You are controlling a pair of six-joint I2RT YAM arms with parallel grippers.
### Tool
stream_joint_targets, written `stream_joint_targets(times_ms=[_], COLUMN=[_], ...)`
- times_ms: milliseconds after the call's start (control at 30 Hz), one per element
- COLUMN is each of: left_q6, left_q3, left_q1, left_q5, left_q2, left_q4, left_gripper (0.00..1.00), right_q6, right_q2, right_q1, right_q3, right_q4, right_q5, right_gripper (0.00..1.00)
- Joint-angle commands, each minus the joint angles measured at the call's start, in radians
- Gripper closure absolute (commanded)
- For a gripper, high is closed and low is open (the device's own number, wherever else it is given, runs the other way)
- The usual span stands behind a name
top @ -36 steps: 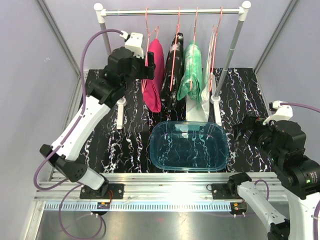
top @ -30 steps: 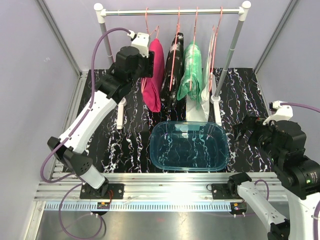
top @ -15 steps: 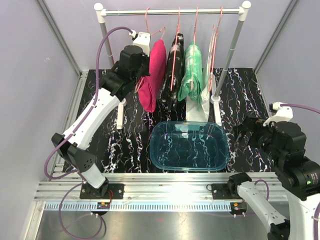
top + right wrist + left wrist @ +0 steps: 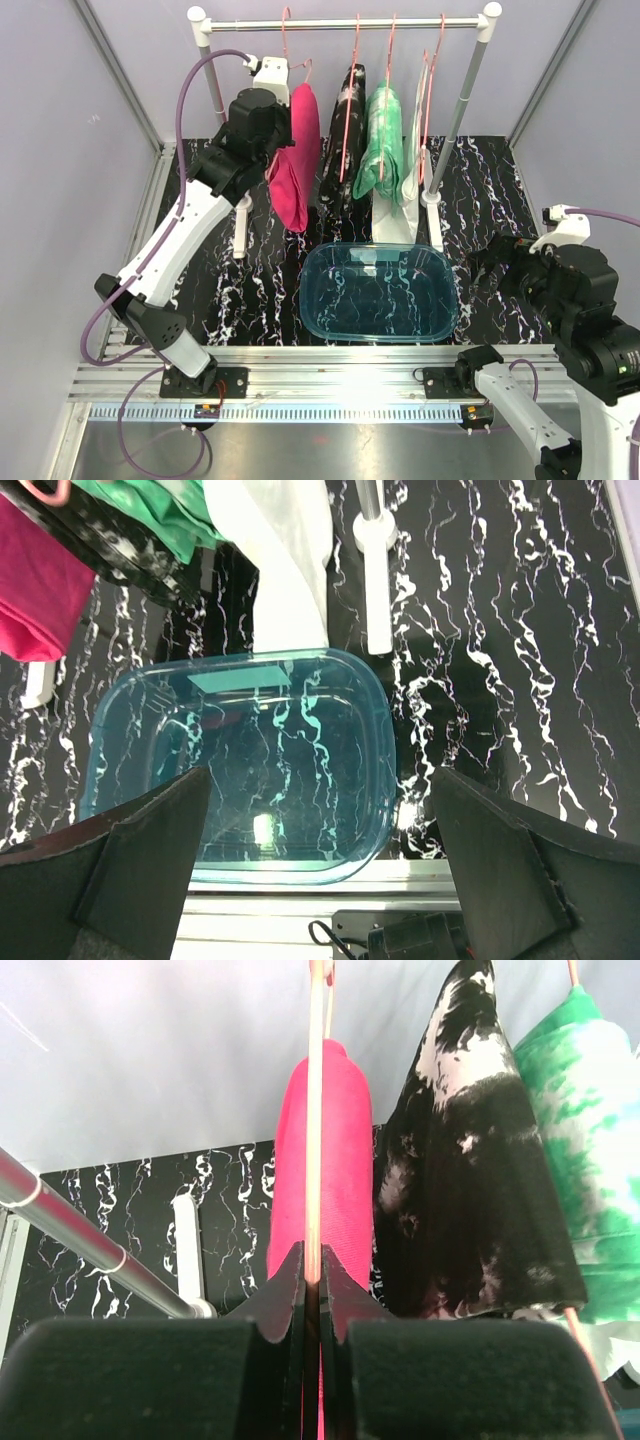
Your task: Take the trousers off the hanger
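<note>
Three trousers hang on pink wire hangers from the rail (image 4: 340, 22): magenta trousers (image 4: 297, 150) (image 4: 325, 1160), black trousers with white splashes (image 4: 347, 125) (image 4: 470, 1180), and green-and-white tie-dye trousers (image 4: 383, 140) (image 4: 590, 1130). My left gripper (image 4: 281, 112) (image 4: 312, 1260) is shut on the thin wire of the magenta trousers' hanger (image 4: 315, 1110), on their left side. The magenta trousers hang tilted, bottom swung to the left. My right gripper (image 4: 498, 262) (image 4: 320, 775) is open and holds nothing, raised at the right above the tub's right end.
A clear blue tub (image 4: 312, 270) (image 4: 385, 750) sits on the black marbled table in front of the rack. A white cloth (image 4: 412, 170) hangs right of the green trousers. The rack's posts (image 4: 212, 70) (image 4: 462, 90) and white feet (image 4: 376, 590) stand at both ends.
My left gripper has closed on the magenta trousers' hanger wire and drawn it left along the rail; the magenta trousers now tilt left. The right arm has barely moved.
</note>
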Motion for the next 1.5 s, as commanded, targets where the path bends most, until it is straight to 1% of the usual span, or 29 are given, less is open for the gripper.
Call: stream_joint_targets(times_ms=[0, 200, 500, 633, 667, 700, 733, 800, 833, 900, 933, 1033, 1100, 1133, 1200, 1233, 1300, 1333, 1367, 1400, 1433, 1467], left_q6=[-0.018, -0.015, -0.026, -0.046, -0.051, -0.058, -0.066, -0.084, -0.090, -0.109, -0.113, -0.142, -0.158, -0.170, -0.198, -0.210, -0.244, -0.258, -0.283, -0.296, -0.310, -0.337], left_q3=[0.091, 0.066, 0.118, 0.114, 0.109, 0.105, 0.095, 0.071, 0.051, 0.040, 0.036, 0.016, -0.010, -0.021, -0.053, -0.066, -0.079, -0.078, -0.073, -0.069, -0.060, -0.053], left_q1=[0.001, 0.001, 0.001, 0.001, 0.001, 0.000, 0.000, 0.001, 0.001, 0.001, 0.001, 0.001, 0.001, 0.001, 0.001, 0.000, 0.001, 0.001, 0.001, 0.000, 0.001, 0.001], left_q5=[-0.028, -0.010, 0.003, 0.010, 0.016, 0.016, 0.015, 0.026, 0.030, 0.033, 0.033, 0.030, 0.033, 0.027, 0.024, 0.024, 0.036, 0.042, 0.058, 0.068, 0.075, 0.088], left_q2=[-0.084, -0.115, -0.144, -0.181, -0.199, -0.213, -0.225, -0.279, -0.294, -0.342, -0.359, -0.423, -0.479, -0.501, -0.541, -0.578, -0.606, -0.624, -0.630, -0.635, -0.639, -0.642], left_q4=[0.260, 0.328, 0.297, 0.265, 0.262, 0.242, 0.231, 0.222, 0.214, 0.185, 0.171, 0.108, 0.069, 0.053, 0.018, 0.007, -0.028, -0.045, -0.082, -0.099, -0.117, -0.155], left_gripper=[1.00, 1.00, 1.00, 1.00, 1.00, 1.00, 1.00, 1.00, 1.00, 1.00, 1.00, 1.00, 1.00, 1.00, 1.00, 1.00, 1.00, 1.00, 1.00, 1.00, 1.00, 1.00], right_q6=[-0.013, -0.019, -0.054, -0.121, -0.128, -0.135, -0.140, -0.144, -0.143, -0.129, -0.120, -0.094, -0.077, -0.059, 0.013, 0.038, 0.066, 0.055, 0.028, -0.043, -0.081, -0.151], right_q2=[-0.002, -0.009, 0.044, 0.086, 0.104, 0.148, 0.173, 0.248, 0.274, 0.365, 0.397, 0.550, 0.601, 0.621, 0.639, 0.636, 0.633, 0.639, 0.659, 0.672, 0.685, 0.730], right_q1=[0.006, 0.006, 0.006, 0.006, 0.008, 0.009, 0.008, 0.009, 0.012, 0.026, 0.044, 0.110, 0.141, 0.147, 0.153, 0.158, 0.189, 0.213, 0.289, 0.336, 0.386, 0.453], right_q3=[0.053, 0.051, 0.074, 0.123, 0.172, 0.203, 0.261, 0.318, 0.347, 0.447, 0.482, 0.638, 0.688, 0.703, 0.688, 0.648, 0.625, 0.620, 0.627, 0.627, 0.643, 0.663], right_q4=[0.003, 0.020, 0.086, 0.140, 0.141, 0.138, 0.138, 0.138, 0.138, 0.126, 0.123, 0.120, 0.126, 0.137, 0.235, 0.331, 0.397, 0.426, 0.427, 0.427, 0.416, 0.401], right_q5=[-0.022, -0.023, -0.071, -0.157, -0.225, -0.258, -0.337, -0.423, -0.506, -0.578, -0.629, -0.694, -0.733, -0.782, -0.836, -0.882, -0.912, -0.910, -0.898, -0.872, -0.759, -0.681], right_gripper=[0.01, 0.01, 0.01, 0.01, 0.01, 0.01, 0.00, 0.01, 0.01, 0.01, 0.00, 0.01, 0.01, 0.01, 0.00, 0.00, 0.00, 0.01, 0.01, 0.01, 0.01, 0.00])
